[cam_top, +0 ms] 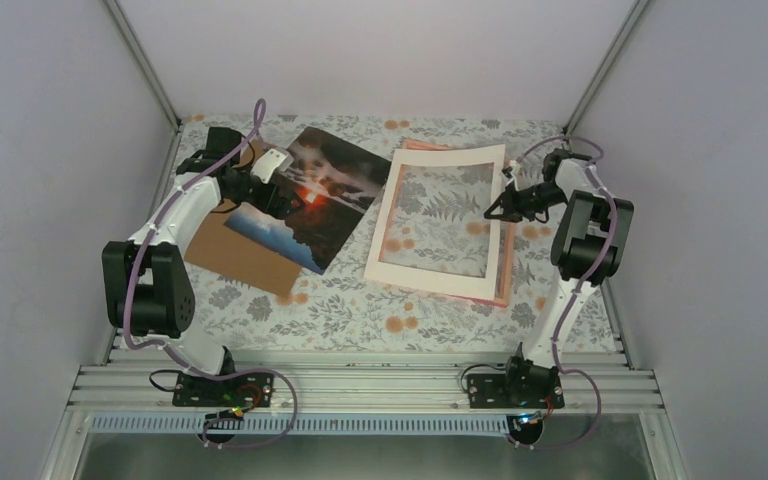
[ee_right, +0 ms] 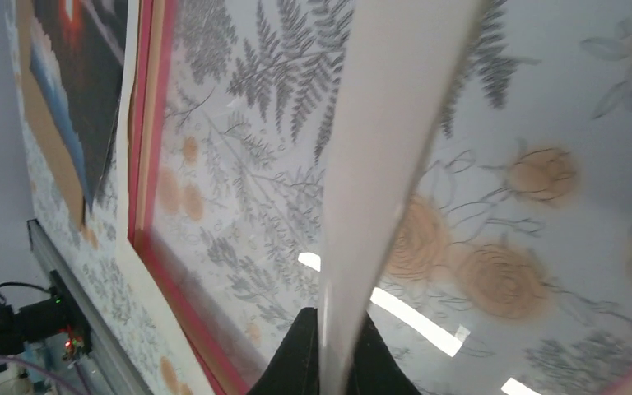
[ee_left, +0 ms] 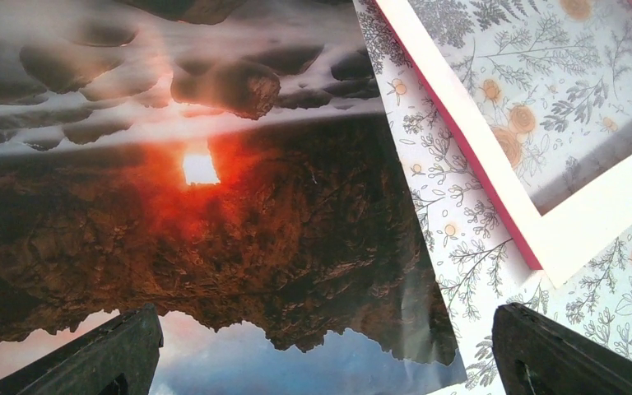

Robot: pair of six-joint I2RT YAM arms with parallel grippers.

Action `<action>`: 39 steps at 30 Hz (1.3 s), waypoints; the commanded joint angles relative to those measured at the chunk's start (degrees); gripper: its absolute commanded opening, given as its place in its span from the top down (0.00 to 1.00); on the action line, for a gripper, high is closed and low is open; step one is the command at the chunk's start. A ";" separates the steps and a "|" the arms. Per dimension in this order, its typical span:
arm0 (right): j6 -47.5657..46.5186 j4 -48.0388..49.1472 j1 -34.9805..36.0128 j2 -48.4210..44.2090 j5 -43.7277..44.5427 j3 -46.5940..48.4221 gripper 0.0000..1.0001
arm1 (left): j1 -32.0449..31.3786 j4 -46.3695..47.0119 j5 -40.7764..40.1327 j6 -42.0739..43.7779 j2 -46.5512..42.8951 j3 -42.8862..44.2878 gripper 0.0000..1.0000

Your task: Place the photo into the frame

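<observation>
Work looks barely begun: the frame (cam_top: 507,262) lies right of centre, holding only the white mat (cam_top: 430,283), whose right edge the right gripper (cam_top: 500,208) has clamped and raised. The photo (cam_top: 310,195) lies face up at left, overlapping the brown board (cam_top: 235,255), under the left gripper (cam_top: 265,190), jaws spread. Placing it remains.

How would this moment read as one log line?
left fingers open above photo | right fingers pinch white mat | photo not yet in frame
</observation>
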 commanded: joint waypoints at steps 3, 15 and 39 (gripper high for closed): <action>-0.80 -0.88 -2.05 2.27 2.95 4.16 0.96 | -0.35 1.05 1.08 -0.48 1.11 1.26 0.00; 3.20 1.56 -4.84 3.95 4.43 4.67 0.96 | -0.57 1.12 0.87 -0.48 2.07 1.81 0.00; 9.43 6.85 -2.52 3.09 4.85 0.11 0.90 | -0.66 1.24 0.55 -0.75 3.17 2.43 0.00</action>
